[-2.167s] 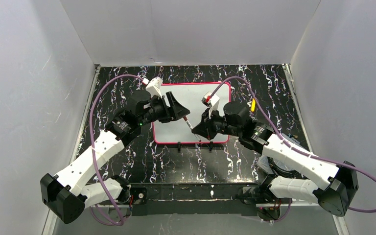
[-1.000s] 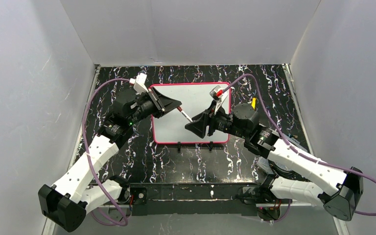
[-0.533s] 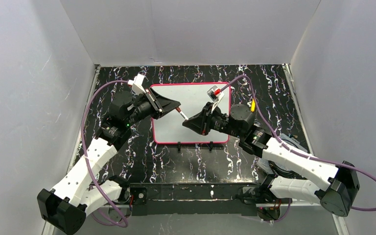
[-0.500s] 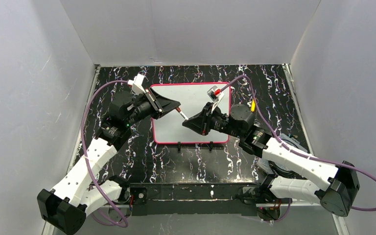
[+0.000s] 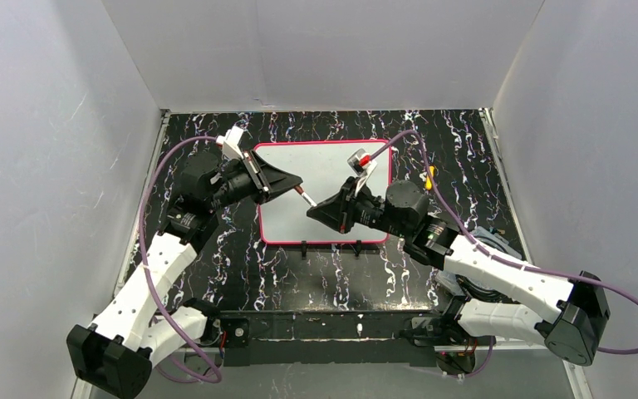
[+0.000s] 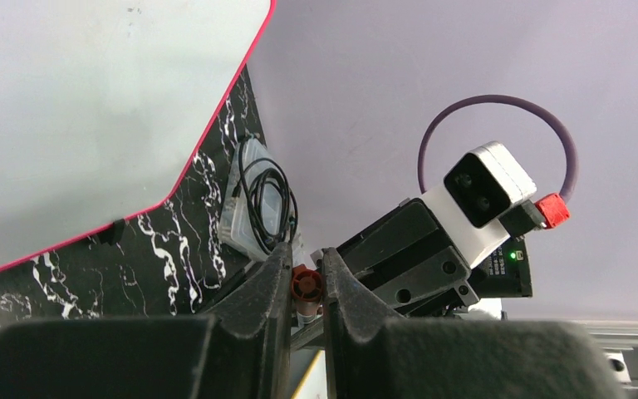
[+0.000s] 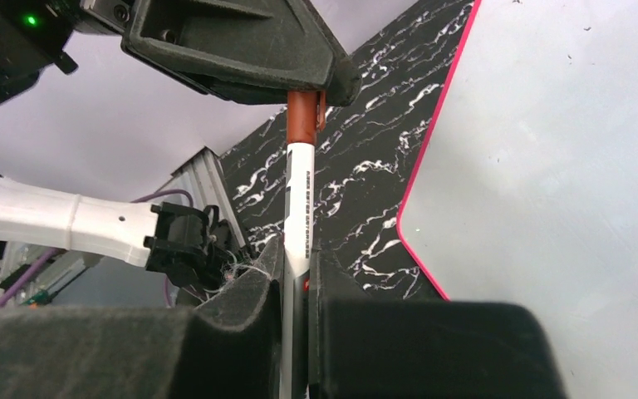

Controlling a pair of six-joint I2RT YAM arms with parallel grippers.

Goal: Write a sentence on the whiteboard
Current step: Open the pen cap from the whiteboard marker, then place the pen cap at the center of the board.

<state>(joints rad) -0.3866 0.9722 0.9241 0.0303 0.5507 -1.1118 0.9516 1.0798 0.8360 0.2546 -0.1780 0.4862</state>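
Observation:
The whiteboard (image 5: pixel 336 166) lies flat on the table, glossy white with a pink-red frame. The sentence is out of view; the board surface that shows (image 7: pixel 565 166) is plain white. Above the board's left half, a white marker (image 5: pixel 306 198) spans between both grippers. My left gripper (image 5: pixel 295 184) is shut on its red-brown cap (image 6: pixel 307 283). My right gripper (image 5: pixel 316 209) is shut on the white barrel (image 7: pixel 298 199), with the cap (image 7: pixel 302 116) poking into the left gripper's fingers (image 7: pixel 241 50). In the wrist views, the left gripper (image 6: pixel 306 264) and right gripper (image 7: pixel 296 253) each pinch the marker tightly.
The table (image 5: pixel 208 150) is black with white marbling, walled in by white panels. A yellow object (image 5: pixel 429 175) lies right of the board. A clear plastic box with a coiled black cable (image 6: pixel 257 195) sits near the right arm's base. Small black clip feet (image 5: pixel 303 246) line the board's near edge.
My right gripper slid left toward the left gripper and closed on the marker's barrel. The left gripper, now shut on the cap, drew slightly left.

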